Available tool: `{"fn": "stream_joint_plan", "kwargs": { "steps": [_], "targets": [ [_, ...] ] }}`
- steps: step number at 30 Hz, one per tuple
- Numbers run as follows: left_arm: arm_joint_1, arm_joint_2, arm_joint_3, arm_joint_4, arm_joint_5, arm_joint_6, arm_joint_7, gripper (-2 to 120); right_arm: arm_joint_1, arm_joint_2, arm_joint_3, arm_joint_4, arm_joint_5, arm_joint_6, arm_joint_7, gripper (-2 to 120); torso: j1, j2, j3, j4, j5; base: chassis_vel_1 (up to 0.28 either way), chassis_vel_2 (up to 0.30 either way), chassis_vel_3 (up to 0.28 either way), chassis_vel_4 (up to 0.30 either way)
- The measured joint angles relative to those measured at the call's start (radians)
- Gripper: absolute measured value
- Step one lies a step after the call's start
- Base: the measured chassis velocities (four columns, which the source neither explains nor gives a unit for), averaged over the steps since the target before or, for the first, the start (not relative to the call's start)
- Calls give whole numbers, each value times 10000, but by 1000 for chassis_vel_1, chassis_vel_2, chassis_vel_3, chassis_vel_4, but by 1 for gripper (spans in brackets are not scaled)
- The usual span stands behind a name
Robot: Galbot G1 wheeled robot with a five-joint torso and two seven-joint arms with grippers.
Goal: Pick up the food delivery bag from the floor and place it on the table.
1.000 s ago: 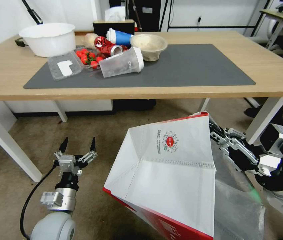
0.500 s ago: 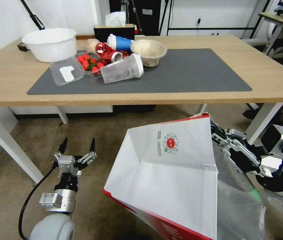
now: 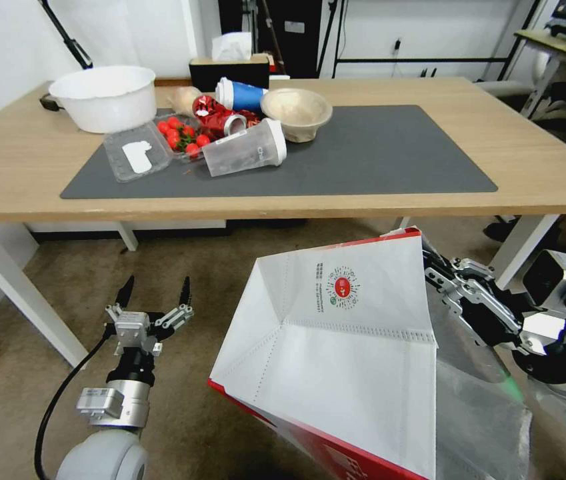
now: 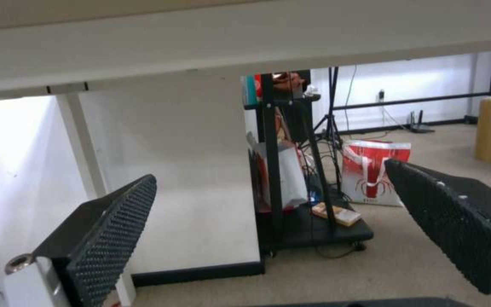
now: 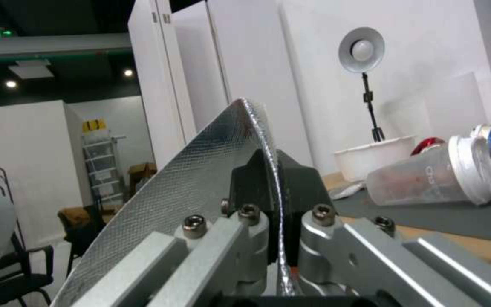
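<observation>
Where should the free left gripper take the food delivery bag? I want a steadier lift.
Probably the food delivery bag's upper left rim, approached from its left. The right gripper already pinches the right wall, and the open left gripper is to the left of that unsupported edge.

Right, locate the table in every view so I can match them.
Head view: the table spans the upper half, beyond the food delivery bag.
Left wrist view: its pale underside overhead, a white leg beneath.
Right wrist view: wood and grey mat under the tipped cup.
Shared landmark: that cup, on the mat in head view too.
</observation>
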Motion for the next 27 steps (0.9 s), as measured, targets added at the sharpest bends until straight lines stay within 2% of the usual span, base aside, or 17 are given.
{"fn": "stream_joint_plan", "kwargs": {
  "steps": [27],
  "targets": [
    [166, -21, -70, -290, 77, 104, 40, 100, -49, 213, 36, 91, -185, 42, -89, 0, 393, 1103, 711, 3, 0, 0, 0, 0, 0]
  ]
}}
